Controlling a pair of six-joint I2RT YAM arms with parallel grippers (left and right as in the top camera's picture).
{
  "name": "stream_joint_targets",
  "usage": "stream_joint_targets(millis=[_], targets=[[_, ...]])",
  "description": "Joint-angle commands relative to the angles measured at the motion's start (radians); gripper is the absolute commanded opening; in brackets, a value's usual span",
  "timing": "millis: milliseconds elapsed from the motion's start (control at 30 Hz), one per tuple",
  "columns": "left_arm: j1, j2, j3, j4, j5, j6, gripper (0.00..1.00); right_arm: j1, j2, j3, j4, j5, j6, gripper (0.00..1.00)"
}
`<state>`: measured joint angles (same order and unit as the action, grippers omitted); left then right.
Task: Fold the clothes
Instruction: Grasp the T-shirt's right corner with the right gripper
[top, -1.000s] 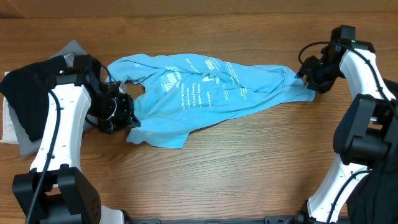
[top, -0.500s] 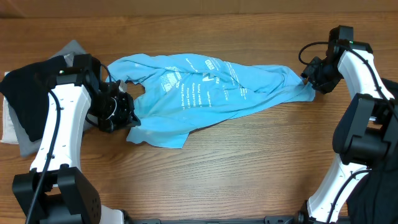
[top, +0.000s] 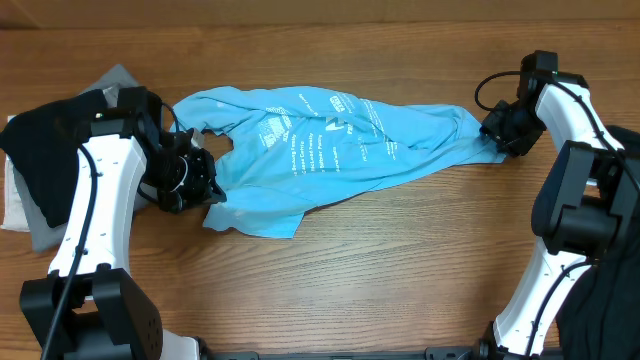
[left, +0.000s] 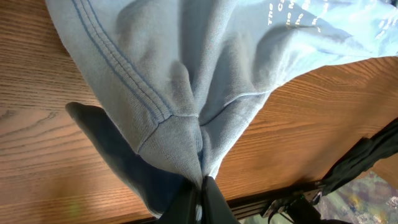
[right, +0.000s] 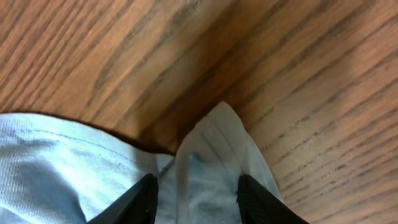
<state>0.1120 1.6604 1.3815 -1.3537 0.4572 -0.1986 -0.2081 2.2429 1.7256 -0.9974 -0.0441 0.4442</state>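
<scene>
Overhead: the sky-blue T-shirt (top: 330, 140) lies rumpled on the table (top: 400, 260), an arm at each end, likely being spread flat before folding.
The left gripper (top: 195, 185) is clenched on the shirt's left edge. The right gripper (top: 497, 128) stands parted astride its right tip, not pinching. Next, I judge, it must close there and draw outward. The shirt's white lettering is too small to read.

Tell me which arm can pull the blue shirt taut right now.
Left. The left gripper is shut on the blue shirt; the right gripper stands open astride its corner.
</scene>
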Motion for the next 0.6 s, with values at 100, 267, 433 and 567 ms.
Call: stream_joint_targets(millis=[100,267,433,567], targets=[[0.001,-0.021,0.016,0.005,0.019,0.018,0.04,0.005,0.007,-0.006,0.010,0.005,0.006,0.42],[0.001,-0.021,0.016,0.012,0.019,0.015,0.04,0.005,0.007,0.028,-0.013,-0.002,0.005,0.43],[0.001,-0.021,0.016,0.016,0.019,0.015,0.04,0.005,0.006,0.085,-0.041,-0.002,0.001,0.44],[0.001,-0.021,0.016,0.016,0.019,0.015,0.04,0.006,0.007,0.081,-0.036,-0.002,0.001,0.44]])
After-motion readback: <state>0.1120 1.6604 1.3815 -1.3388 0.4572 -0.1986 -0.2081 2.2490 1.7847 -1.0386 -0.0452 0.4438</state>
